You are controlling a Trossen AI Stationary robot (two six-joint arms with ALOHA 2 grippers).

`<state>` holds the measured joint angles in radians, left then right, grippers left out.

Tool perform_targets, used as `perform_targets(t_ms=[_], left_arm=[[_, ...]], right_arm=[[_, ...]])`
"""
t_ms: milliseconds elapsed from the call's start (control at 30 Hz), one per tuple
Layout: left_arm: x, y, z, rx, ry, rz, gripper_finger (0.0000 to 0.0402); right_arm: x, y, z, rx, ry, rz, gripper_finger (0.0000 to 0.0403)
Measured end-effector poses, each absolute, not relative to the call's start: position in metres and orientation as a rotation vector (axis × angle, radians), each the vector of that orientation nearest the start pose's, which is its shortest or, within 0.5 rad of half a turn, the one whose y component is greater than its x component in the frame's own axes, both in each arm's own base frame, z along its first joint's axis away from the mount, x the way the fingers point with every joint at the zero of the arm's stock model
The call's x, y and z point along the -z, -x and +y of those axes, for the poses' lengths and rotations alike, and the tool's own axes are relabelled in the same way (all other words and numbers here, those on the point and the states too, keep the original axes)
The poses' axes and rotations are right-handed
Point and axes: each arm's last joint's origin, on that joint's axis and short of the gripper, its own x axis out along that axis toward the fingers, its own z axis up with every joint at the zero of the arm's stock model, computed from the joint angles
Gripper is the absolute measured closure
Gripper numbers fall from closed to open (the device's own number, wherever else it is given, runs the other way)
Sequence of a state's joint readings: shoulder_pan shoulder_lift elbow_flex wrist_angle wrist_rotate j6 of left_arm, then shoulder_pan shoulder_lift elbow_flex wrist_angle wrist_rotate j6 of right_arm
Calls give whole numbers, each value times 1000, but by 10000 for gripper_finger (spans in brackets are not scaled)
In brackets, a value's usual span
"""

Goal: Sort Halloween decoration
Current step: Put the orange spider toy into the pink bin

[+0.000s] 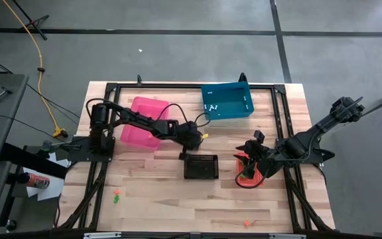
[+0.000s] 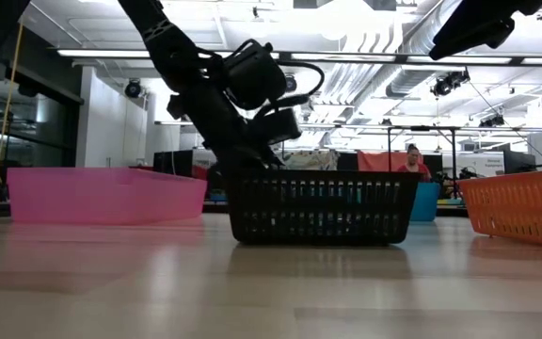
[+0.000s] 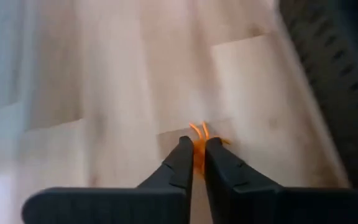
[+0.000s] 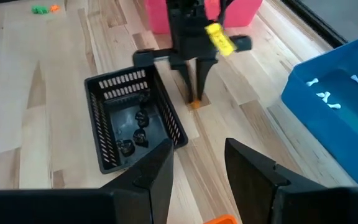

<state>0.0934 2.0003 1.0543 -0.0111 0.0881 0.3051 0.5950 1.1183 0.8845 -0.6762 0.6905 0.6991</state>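
Left gripper (image 3: 193, 163) clamped on a small orange trinket (image 3: 198, 142) right between its fingertips, down at the table (image 1: 151, 199) just beside the black basket's (image 4: 132, 118) rim, trinket's legs poking out past the tips. Next move likely a lift and carry toward the pink bin. Right gripper (image 4: 197, 168) hovers over the orange bin, fingers apart, empty.

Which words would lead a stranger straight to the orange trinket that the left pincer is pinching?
Find the black basket mid-table. On the bare wood just beside it, toward the pink bin, the left pincer stands shut on a tiny orange trinket. It is the only trinket held between fingers.
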Motion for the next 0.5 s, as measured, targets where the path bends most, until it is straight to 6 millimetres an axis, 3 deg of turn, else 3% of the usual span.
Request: perform_targets(t_ms=[300, 500], left_arm=[[-128, -364, 38, 47, -246, 972, 401], [-177, -349, 40, -17, -306, 927, 401]], right_arm=[[-271, -186, 104, 321, -129, 653, 263], [-271, -186, 104, 320, -129, 653, 263]])
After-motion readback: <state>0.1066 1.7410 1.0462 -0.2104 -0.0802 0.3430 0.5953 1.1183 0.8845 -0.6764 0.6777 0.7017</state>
